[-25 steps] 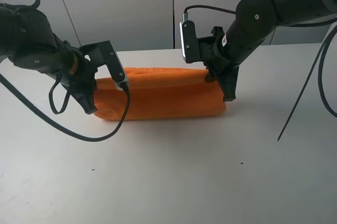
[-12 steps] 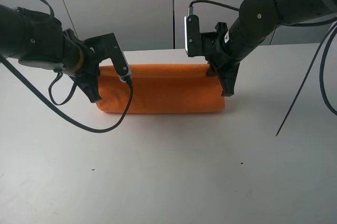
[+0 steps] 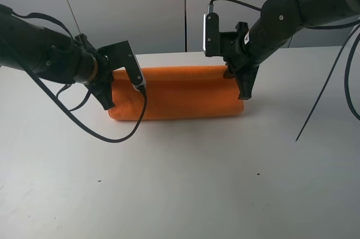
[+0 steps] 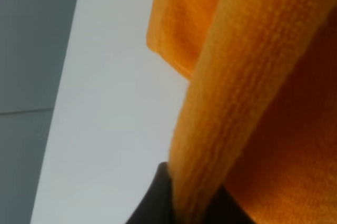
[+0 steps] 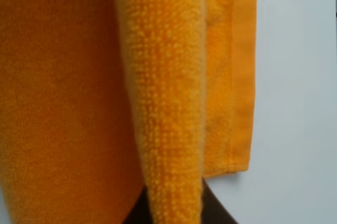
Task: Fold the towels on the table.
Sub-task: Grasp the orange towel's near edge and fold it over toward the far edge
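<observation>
The orange towel (image 3: 180,101) lies on the white table (image 3: 180,188) as a long folded band, lifted a little along its length. My left gripper (image 3: 108,99) is shut on its left end and my right gripper (image 3: 245,91) is shut on its right end. In the left wrist view, the left gripper (image 4: 192,203) pinches a thick fuzzy fold of the towel (image 4: 237,76) between dark fingers (image 4: 152,203). In the right wrist view, the right gripper (image 5: 176,205) pinches a fold of the towel (image 5: 163,103), with a hemmed layer (image 5: 231,76) behind it.
A loose black cable (image 3: 323,98) hangs over the table on the right. Another cable (image 3: 84,129) hangs in a loop under the left arm. A grey panelled wall (image 3: 157,8) stands behind the table's far edge. A few small dark specks (image 3: 258,173) mark the near tabletop.
Both grippers have moved toward the far side of the table and slightly right, still holding the towel's ends. The towel has shifted with them and looks smoother.
</observation>
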{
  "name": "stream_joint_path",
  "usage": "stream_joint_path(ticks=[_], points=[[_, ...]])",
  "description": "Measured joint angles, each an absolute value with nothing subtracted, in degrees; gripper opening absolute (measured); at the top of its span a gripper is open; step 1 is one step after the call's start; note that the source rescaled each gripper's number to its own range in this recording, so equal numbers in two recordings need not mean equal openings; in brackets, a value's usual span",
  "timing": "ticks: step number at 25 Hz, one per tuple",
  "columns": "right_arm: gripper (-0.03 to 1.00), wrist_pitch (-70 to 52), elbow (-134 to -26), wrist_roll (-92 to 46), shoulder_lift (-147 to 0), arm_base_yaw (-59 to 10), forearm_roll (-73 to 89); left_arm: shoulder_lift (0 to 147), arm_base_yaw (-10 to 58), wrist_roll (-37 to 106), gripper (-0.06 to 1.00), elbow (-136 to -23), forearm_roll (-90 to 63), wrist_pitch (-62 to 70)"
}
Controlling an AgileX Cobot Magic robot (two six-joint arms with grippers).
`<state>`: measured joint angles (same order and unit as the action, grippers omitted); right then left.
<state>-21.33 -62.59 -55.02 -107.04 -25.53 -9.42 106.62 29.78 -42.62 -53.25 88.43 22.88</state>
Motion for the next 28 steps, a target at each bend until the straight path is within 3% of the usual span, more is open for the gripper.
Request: stream_joint_path(ticks=[25, 28], points=[[0.0, -17.1, -62.59, -54.69, -112.63, -24.6, -9.92, 117.26, 29.78, -52.99, 0.0, -60.41, 100.85, 26.96], [0.1, -16.86, -62.59, -53.97, -112.63, -24.6, -9.92, 117.34, 29.78, -53.23, 0.09, -60.76, 100.85, 27.28]])
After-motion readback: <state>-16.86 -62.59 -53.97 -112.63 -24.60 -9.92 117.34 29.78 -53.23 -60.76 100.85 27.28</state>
